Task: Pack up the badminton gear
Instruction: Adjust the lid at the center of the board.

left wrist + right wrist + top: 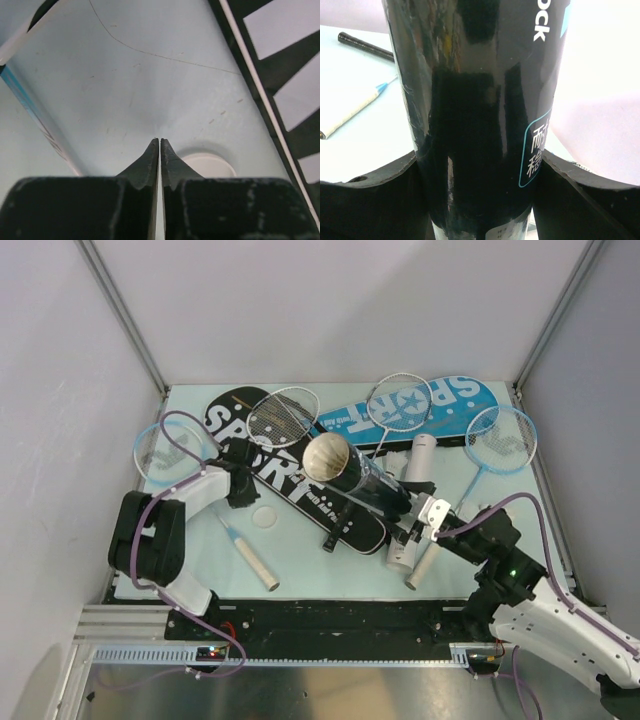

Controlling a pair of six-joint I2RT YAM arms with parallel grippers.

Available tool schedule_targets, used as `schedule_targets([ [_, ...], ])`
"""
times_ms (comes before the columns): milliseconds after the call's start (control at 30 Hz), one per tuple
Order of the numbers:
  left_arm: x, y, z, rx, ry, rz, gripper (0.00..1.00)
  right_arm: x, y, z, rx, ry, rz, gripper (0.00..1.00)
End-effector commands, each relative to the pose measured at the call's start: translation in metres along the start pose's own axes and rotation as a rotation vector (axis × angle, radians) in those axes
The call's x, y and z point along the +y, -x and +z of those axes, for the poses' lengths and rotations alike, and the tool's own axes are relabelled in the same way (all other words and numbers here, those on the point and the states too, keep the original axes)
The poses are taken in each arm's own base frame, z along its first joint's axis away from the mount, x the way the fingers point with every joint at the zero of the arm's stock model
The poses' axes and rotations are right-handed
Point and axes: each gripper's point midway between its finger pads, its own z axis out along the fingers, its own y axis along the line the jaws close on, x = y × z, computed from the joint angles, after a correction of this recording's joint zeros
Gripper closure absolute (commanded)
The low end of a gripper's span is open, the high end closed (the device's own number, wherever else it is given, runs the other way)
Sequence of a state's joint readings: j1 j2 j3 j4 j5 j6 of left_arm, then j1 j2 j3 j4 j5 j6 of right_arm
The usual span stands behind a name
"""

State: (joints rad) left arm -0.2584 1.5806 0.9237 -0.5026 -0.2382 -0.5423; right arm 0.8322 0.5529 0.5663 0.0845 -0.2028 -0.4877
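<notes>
Right gripper [479,162] is clamped around the black tube [350,475], holding it tilted, open end up, over the black cover [280,478]. White tube [423,455] lies just beside it. Left gripper [159,145] has its fingers pressed together, nothing in them, tips near the round white lid [210,165] on the mat [150,75]. 4 rackets [283,417] lie scattered around.

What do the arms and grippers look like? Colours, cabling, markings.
Left arm and right arm: white shells, black joints, a purple cable looped along each. Small green light on the right. Left gripper: matte black, scuffed fingers tapering to points.
</notes>
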Motion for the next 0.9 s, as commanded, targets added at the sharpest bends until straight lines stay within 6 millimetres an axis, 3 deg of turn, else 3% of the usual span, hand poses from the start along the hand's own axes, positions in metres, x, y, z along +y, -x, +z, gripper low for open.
schedule_targets([
  [0, -0.003, 0.016, 0.01, -0.051, 0.034, -0.025, 0.93, -0.022, 0.034, -0.009, -0.11, -0.106, 0.01, 0.78],
  [167, -0.013, 0.005, 0.011, -0.012, -0.019, -0.039, 0.94, -0.036, 0.033, -0.015, -0.099, -0.187, 0.018, 0.78],
  [433, -0.032, -0.03, 0.01, 0.072, -0.095, -0.009, 0.93, -0.056, 0.028, -0.024, -0.074, -0.308, 0.079, 0.78],
  [733, -0.048, -0.077, -0.029, 0.083, -0.232, -0.047, 0.92, -0.058, 0.03, -0.031, -0.077, -0.325, 0.126, 0.79],
  [867, -0.07, -0.092, -0.048, 0.076, -0.365, -0.101, 0.92, -0.055, 0.024, -0.03, -0.061, -0.324, 0.178, 0.79],
])
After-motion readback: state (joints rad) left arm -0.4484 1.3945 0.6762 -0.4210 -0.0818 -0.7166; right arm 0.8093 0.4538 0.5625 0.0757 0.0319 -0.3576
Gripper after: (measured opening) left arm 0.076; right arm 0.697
